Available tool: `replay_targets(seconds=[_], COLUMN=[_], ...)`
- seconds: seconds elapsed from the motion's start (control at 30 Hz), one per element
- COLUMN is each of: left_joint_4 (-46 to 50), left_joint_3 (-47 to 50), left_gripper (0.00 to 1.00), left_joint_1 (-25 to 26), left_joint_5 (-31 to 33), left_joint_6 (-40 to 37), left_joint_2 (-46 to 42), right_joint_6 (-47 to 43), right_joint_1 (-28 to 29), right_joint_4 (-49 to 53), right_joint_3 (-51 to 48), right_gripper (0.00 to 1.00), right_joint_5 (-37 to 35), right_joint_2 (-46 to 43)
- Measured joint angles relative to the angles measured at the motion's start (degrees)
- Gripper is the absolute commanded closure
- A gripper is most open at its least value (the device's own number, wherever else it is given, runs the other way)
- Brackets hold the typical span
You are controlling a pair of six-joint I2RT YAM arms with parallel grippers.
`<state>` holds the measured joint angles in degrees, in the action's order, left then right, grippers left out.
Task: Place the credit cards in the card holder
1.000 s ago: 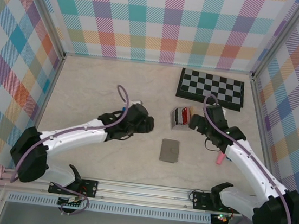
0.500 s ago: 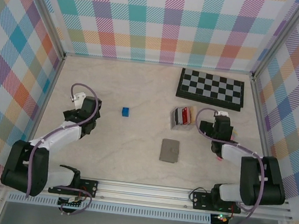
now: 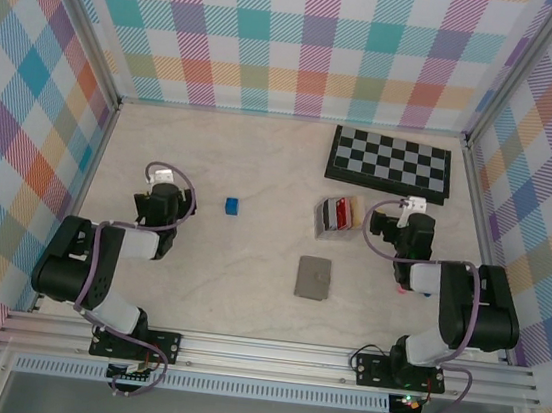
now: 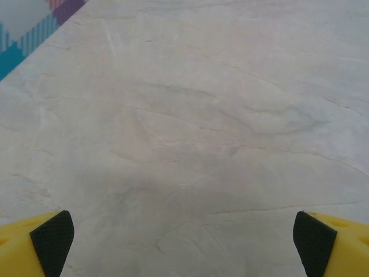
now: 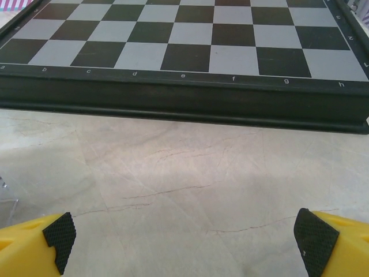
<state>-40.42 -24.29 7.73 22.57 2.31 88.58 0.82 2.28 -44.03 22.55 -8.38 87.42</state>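
The card holder (image 3: 314, 278) is a flat grey square lying shut on the table, front of centre. Behind it stands a small upright rack (image 3: 335, 216) holding the credit cards (image 3: 339, 213), red and cream ones showing. My left gripper (image 3: 161, 196) is folded back at the left side, far from both. In the left wrist view the left gripper (image 4: 183, 245) is open over bare table. My right gripper (image 3: 410, 221) sits just right of the rack, and in the right wrist view the right gripper (image 5: 187, 242) is open, empty and facing the chessboard.
A black and grey chessboard (image 3: 390, 163) lies at the back right, its near edge (image 5: 184, 98) close ahead of the right gripper. A small blue cube (image 3: 231, 205) sits left of centre. Checked walls enclose the table on three sides.
Both arms have drawn back from the middle of the table to folded poses at the sides. The blue cube, hidden under the left arm a second ago, now shows.
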Motion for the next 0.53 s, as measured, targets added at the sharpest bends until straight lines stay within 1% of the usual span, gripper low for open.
replay_targets(seconds=[0.1,0.2,0.53], left_joint_4=[-2.1,-3.9,-6.3], left_joint_3=[1.4,1.6,1.6], left_gripper=[0.00,0.00,0.00], left_joint_1=[-0.4,-0.8,-0.8], left_joint_5=[-2.6,-3.7,-4.5], left_joint_6=[-0.5,-0.5,-0.7], left_joint_2=[1.3,1.3,1.3], right_joint_6=[0.0,0.0,0.0], right_joint_1=[-0.1,-0.1,-0.1], right_joint_4=[-0.2,-0.2,-0.5], right_joint_3=[0.0,0.1,0.1], right_gripper=[0.00,0.00,0.00], right_joint_5=[0.6,1.2,1.7], right_joint_2=[0.0,0.0,0.0])
